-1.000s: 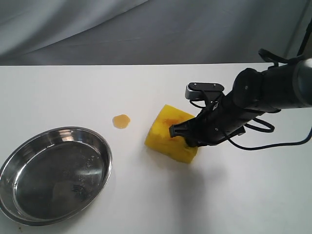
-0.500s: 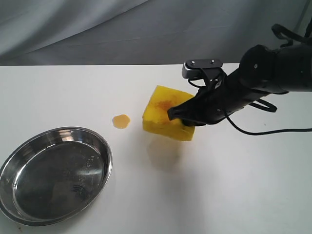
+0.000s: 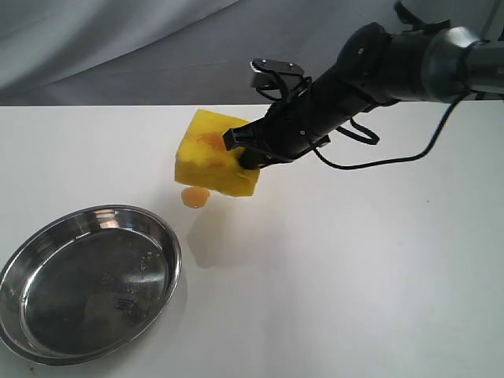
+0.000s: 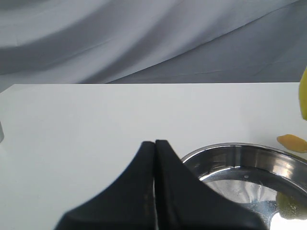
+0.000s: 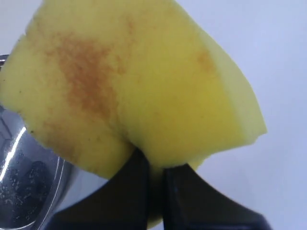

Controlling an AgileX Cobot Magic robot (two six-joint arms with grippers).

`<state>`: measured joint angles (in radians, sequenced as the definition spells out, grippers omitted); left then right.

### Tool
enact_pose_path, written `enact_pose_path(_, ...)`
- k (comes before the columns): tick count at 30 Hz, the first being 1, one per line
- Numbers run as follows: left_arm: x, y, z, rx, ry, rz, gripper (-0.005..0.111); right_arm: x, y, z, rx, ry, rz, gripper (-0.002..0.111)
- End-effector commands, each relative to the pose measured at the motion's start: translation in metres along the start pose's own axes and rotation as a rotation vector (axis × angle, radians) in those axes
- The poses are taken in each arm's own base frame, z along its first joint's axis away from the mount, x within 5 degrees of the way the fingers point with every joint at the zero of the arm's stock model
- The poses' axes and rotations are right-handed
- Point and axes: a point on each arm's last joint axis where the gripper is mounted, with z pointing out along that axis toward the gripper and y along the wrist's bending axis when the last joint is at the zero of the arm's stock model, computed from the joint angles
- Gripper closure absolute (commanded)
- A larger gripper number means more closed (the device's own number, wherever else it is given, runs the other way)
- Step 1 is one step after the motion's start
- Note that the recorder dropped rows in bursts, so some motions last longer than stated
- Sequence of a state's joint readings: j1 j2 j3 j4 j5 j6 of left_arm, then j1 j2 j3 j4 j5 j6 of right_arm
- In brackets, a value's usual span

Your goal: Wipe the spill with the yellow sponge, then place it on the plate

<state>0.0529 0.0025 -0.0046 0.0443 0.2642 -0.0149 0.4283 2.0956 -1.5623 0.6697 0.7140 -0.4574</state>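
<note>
Thick yellow foam sponge [image 3: 211,153], orange-stained on its broad face, hangs clear of the white tabletop [image 3: 354,276], close over the small orange-tan spill [image 3: 195,197], its edge pinched in the right pincer [image 3: 240,151], jaws nearly shut. I'd come straight down, land a broad face flat on the blot, press, then wipe in short strokes. The left pincer [image 4: 155,146] is closed and empty beside the shiny round steel plate [image 3: 167,252].

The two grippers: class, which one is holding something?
The right gripper, shut on the yellow sponge and holding it off the table. The left gripper is shut too, but empty, near the plate.
</note>
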Motion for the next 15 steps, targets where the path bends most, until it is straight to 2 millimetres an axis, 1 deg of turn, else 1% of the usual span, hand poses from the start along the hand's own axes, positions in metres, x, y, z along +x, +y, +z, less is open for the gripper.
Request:
enact_pose_path(1, 0.002, 0.0, 0.0, 0.005, 0.003, 0.0, 0.107, -0.016, -0.005, 0.021, -0.025, -0.002, -0.019, 0.108)
enact_pose_path(5, 0.002, 0.0, 0.0, 0.005, 0.003, 0.0, 0.107, -0.024, -0.01, 0.037, -0.04, 0.005, -0.023, 0.108)
enact_pose_path(9, 0.002, 0.0, 0.0, 0.005, 0.003, 0.0, 0.107, -0.028, -0.013, 0.05, -0.072, 0.016, -0.006, 0.108)
enact_pose_path(12, 0.002, 0.0, 0.0, 0.005, 0.003, 0.0, 0.107, -0.026, -0.015, 0.059, -0.089, 0.035, 0.008, 0.108)
enact_pose_path(15, 0.002, 0.0, 0.0, 0.005, 0.003, 0.0, 0.107, -0.021, -0.016, 0.065, -0.116, 0.09, -0.008, 0.108)
